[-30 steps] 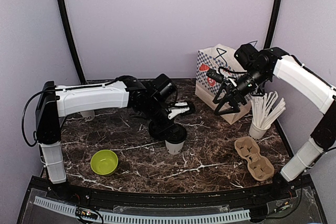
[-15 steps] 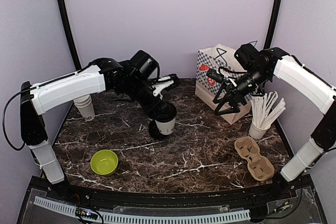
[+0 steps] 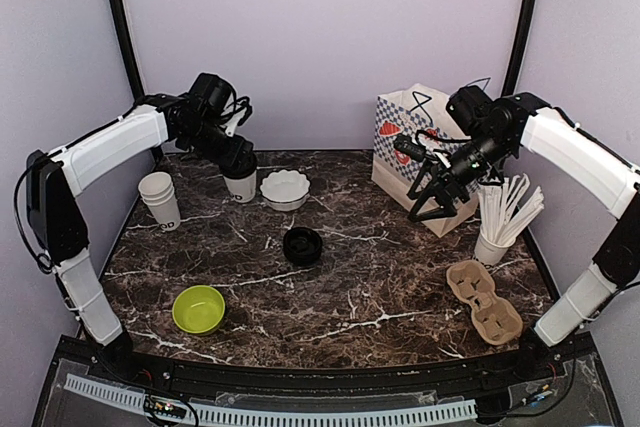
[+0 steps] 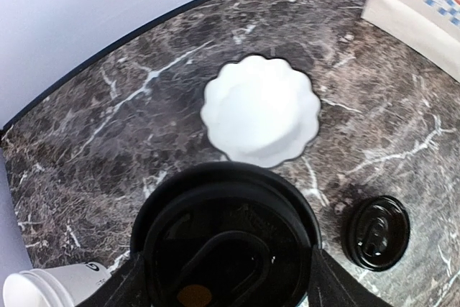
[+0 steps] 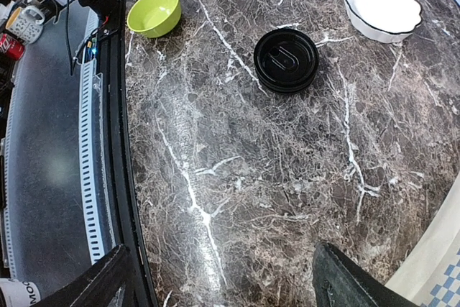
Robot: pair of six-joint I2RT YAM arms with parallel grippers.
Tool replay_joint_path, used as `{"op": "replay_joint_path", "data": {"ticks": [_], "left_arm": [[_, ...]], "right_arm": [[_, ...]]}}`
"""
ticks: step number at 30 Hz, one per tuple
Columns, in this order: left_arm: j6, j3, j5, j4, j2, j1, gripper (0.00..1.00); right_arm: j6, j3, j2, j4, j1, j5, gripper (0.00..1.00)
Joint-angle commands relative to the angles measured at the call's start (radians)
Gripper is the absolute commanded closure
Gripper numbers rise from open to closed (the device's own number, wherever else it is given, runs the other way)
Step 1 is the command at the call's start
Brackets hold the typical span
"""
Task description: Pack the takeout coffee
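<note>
A takeout coffee cup (image 3: 241,186), white with a black lid (image 4: 226,239), is at the back left of the table, just left of the white scalloped bowl (image 3: 285,189). My left gripper (image 3: 238,169) is shut on it, a finger (image 4: 122,287) on each side of the lid. I cannot tell whether the cup rests on the table. My right gripper (image 3: 436,193) hangs open and empty in front of the paper bag (image 3: 425,147), its fingers (image 5: 351,278) spread above bare marble.
A loose black lid (image 3: 302,246) lies mid-table. A stack of white cups (image 3: 160,198) stands at the left, a green bowl (image 3: 198,309) front left. The cup of straws (image 3: 495,232) and a cardboard cup carrier (image 3: 484,301) sit at the right.
My left arm has carried the lidded cup from mid-table to the back left, uncovering the white bowl. The loose black lid stayed put. The right arm has not moved.
</note>
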State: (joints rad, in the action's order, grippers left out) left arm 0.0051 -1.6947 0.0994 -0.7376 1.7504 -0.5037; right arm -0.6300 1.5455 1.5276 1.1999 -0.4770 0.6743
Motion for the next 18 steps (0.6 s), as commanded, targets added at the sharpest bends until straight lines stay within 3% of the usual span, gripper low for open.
{"op": "replay_joint_path", "data": {"ticks": [1,11,18], "left_arm": [[-0.054,0.018,0.069,0.042,0.049,0.071,0.4],[-0.057,0.036,0.047,0.171,0.137,0.191,0.4],[-0.054,0.0,0.014,0.163,0.199,0.236,0.35]], "right_arm": [[0.013,-0.002,-0.026,-0.023,0.005,-0.019,0.14],[0.032,-0.003,-0.003,-0.035,0.004,-0.026,0.15],[0.033,-0.021,-0.003,-0.033,0.005,-0.024,0.15]]}}
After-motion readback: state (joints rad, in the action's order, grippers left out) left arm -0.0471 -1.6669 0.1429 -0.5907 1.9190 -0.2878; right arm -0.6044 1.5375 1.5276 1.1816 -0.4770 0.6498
